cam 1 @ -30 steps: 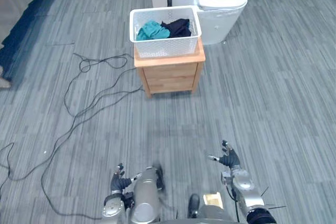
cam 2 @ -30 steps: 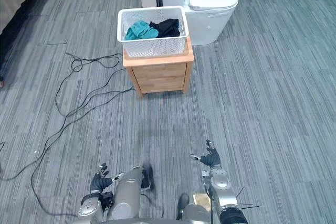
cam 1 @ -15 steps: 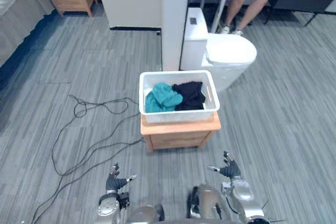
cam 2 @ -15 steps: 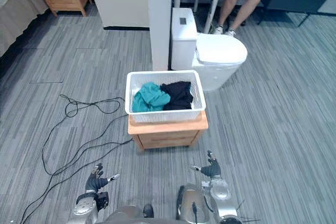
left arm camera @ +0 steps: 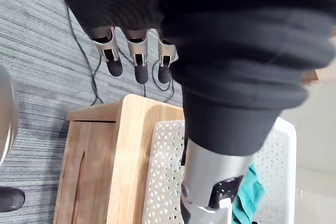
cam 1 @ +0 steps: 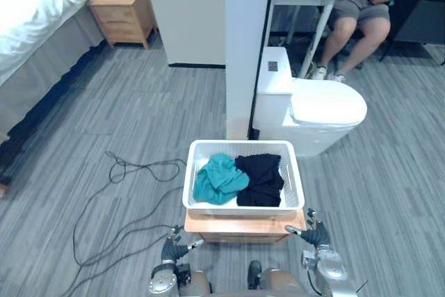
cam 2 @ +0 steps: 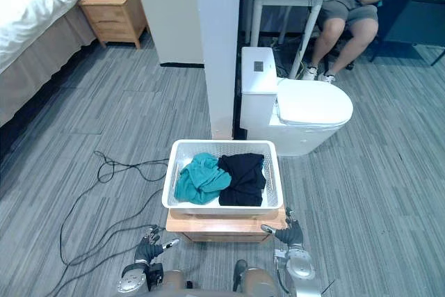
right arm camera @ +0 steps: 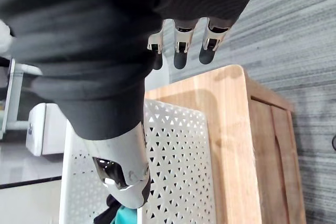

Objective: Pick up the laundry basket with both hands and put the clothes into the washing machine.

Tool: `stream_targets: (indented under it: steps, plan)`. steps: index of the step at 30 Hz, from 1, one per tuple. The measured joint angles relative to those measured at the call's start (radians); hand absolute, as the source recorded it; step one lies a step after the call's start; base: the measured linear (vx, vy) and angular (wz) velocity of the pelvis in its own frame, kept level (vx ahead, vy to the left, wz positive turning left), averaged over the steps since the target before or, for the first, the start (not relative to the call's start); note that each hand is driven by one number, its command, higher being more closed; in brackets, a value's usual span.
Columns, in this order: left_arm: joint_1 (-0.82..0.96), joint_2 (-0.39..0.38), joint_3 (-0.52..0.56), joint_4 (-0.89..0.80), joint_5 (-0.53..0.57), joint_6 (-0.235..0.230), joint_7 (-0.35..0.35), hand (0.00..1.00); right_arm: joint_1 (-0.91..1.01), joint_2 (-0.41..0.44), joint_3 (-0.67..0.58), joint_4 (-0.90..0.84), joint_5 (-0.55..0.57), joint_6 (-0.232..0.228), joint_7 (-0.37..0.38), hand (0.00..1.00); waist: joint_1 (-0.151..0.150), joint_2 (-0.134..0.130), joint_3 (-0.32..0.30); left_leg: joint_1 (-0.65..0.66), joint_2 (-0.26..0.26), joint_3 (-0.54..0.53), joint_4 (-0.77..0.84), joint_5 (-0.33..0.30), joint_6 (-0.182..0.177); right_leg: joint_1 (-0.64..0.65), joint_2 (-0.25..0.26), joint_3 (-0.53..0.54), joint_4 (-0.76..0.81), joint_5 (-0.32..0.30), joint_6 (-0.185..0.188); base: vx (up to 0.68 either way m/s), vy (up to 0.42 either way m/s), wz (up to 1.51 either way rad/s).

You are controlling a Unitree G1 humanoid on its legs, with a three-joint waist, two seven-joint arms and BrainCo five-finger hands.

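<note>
White perforated plastic laundry basket (cam 1: 240,208), holding teal cloth (cam 1: 219,177) and black cloth (cam 1: 262,179), sits on light wooden cabinet (cam 1: 243,227). Left hand (cam 1: 175,248) and right hand (cam 1: 311,233) flank its near corners, fingers spread, empty.

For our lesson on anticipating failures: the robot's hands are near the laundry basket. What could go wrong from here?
1. The basket covers nearly the whole top of the wooden cabinet; if the open left hand and right hand grip unevenly, it might slide or tip off.
2. The teal garment and black garment lie loose, so a tilted lift could spill them.
</note>
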State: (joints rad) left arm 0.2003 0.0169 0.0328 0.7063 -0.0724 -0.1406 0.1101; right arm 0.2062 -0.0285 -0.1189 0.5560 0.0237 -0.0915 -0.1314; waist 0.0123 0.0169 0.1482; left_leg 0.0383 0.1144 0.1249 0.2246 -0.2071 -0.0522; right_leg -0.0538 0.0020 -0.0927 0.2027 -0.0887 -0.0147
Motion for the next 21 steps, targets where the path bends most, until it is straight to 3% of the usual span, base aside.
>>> stream_targets:
  steps: [5,11,16,21]
  plan:
    - [0.007,0.011,0.003,-0.056,-0.019,0.000,-0.001,0.00,0.010,0.000,-0.007,0.000,0.005,0.001,-0.001,0.00,0.000,-0.005,-0.008,0.035,-0.029,0.039,-0.073,0.024,0.015,0.012,-0.015,0.040,-0.067,0.032,0.030,0.06,0.104,-0.21]
    - [0.019,0.056,0.061,-0.206,-0.069,-0.004,0.004,0.00,-0.020,-0.011,-0.037,-0.074,0.016,0.000,-0.015,0.00,0.001,-0.002,-0.013,0.062,-0.044,0.048,-0.113,0.034,0.020,0.030,-0.020,0.055,-0.103,0.047,0.039,0.03,0.039,-0.06]
    - [-0.024,0.075,0.078,-0.204,-0.075,-0.004,0.030,0.00,-0.107,-0.038,-0.035,-0.072,0.023,0.001,-0.038,0.00,0.002,0.001,-0.013,0.058,-0.054,0.063,-0.150,0.057,0.027,0.024,-0.020,0.072,-0.150,0.085,0.043,-0.02,0.023,-0.11]
    - [-0.148,0.094,0.047,-0.171,-0.072,-0.002,0.069,0.00,-0.266,-0.080,0.007,-0.042,0.017,0.014,-0.045,0.00,0.001,0.001,0.014,-0.032,-0.078,0.073,-0.155,0.091,0.042,-0.054,-0.028,0.088,-0.196,0.151,0.047,-0.09,0.007,-0.09]
